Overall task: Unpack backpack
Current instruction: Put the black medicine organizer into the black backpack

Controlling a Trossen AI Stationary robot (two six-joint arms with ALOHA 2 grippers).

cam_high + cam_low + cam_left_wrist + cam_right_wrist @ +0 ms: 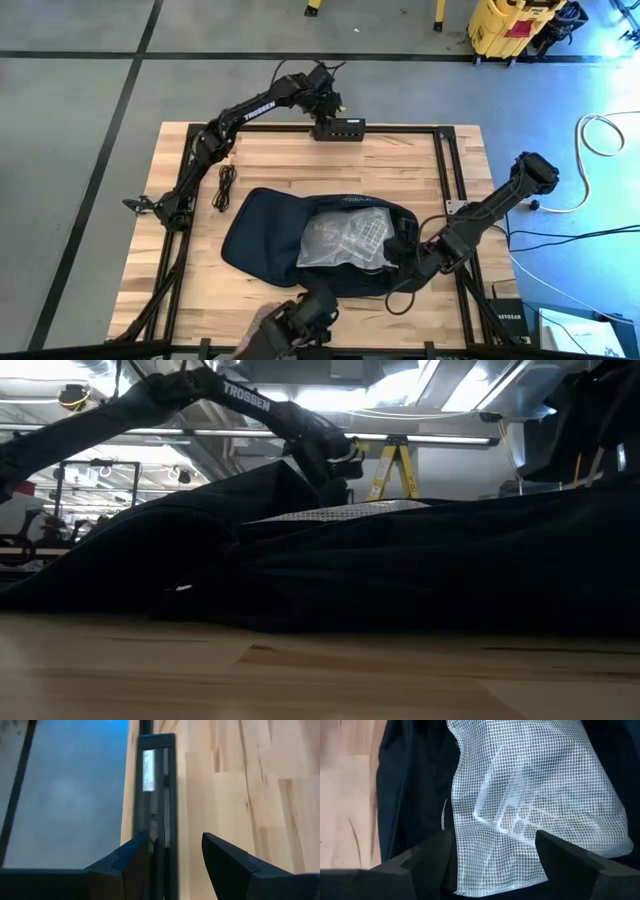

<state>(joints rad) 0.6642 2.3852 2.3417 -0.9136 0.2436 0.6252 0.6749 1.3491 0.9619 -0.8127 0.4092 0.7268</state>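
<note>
Right gripper astride mesh pouch in backpack

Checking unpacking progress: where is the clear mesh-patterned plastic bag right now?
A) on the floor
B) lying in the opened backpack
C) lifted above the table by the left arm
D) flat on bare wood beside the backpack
B: the plastic bag lies within the opened backpack, dark fabric around it, with the right gripper at its edge.

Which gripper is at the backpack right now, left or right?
The right gripper, jaws open around the mesh pouch lying in the open backpack. The left gripper hovers at the table's far edge, holding nothing.
</note>
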